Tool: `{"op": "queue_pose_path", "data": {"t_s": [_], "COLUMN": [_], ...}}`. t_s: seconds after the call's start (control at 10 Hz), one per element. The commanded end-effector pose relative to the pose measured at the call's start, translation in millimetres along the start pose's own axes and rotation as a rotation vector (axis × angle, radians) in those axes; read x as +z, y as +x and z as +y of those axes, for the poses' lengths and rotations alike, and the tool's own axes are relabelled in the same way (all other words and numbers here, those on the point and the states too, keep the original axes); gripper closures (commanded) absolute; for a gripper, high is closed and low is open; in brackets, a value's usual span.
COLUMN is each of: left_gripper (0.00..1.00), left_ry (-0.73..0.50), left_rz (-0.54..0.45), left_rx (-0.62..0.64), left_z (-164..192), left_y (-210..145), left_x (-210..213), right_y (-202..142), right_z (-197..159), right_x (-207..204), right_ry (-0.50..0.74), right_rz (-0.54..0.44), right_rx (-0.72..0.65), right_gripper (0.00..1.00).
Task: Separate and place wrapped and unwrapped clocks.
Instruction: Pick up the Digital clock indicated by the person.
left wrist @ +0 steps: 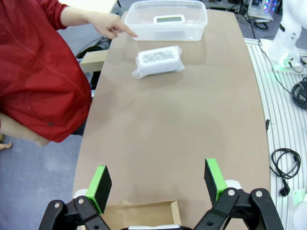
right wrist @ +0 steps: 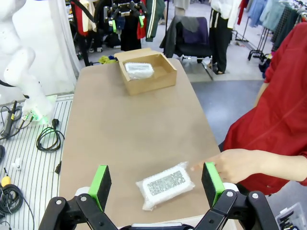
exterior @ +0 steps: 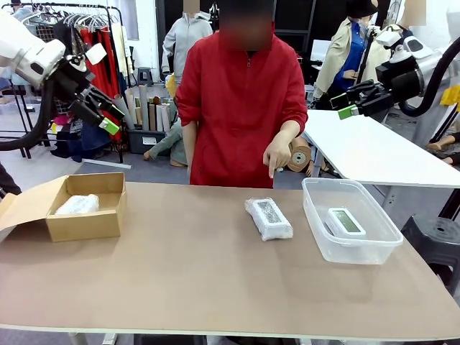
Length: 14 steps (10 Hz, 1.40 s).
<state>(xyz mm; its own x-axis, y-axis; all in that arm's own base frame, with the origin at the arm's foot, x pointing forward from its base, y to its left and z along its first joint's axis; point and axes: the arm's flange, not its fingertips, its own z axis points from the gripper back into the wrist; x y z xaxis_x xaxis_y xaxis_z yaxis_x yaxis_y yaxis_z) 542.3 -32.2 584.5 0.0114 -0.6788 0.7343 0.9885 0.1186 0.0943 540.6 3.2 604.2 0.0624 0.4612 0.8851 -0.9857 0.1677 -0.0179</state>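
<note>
1. You had two wrapped clocks in front of you.
2. You had just one unwrapped clock.
3. You had one cardboard box and one clear bin.
4. You had two grippers: left gripper, right gripper.
5. You saw one person's hand and two tables.

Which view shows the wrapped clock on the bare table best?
Right wrist view: the wrapped clock lies nearest, whole, dark face clear. Left wrist view shows it farther off, near the clear tub; front view shows it smaller.
</note>
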Motion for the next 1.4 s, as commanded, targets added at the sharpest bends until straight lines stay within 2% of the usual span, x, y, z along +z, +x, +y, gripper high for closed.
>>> {"op": "queue_pose_path", "data": {"t_s": [0.0,1.3], "left_gripper": [0.00,0.00], "left_ry": [0.000,0.000], "left_rz": [0.001,0.001], "left_rx": [-0.006,-0.006], "left_z": [-1.1,-1.1], "left_y": [0.3,0.3], "left_x": [0.7,0.7], "right_y": [1.6,1.6], "right_z": [1.3,1.3], "right_x": [1.5,1.5], "right_ry": [0.006,0.006], "right_rz": [-0.003,-0.003], "right_rx": [0.019,0.019], "right_gripper": [0.00,0.00]}}
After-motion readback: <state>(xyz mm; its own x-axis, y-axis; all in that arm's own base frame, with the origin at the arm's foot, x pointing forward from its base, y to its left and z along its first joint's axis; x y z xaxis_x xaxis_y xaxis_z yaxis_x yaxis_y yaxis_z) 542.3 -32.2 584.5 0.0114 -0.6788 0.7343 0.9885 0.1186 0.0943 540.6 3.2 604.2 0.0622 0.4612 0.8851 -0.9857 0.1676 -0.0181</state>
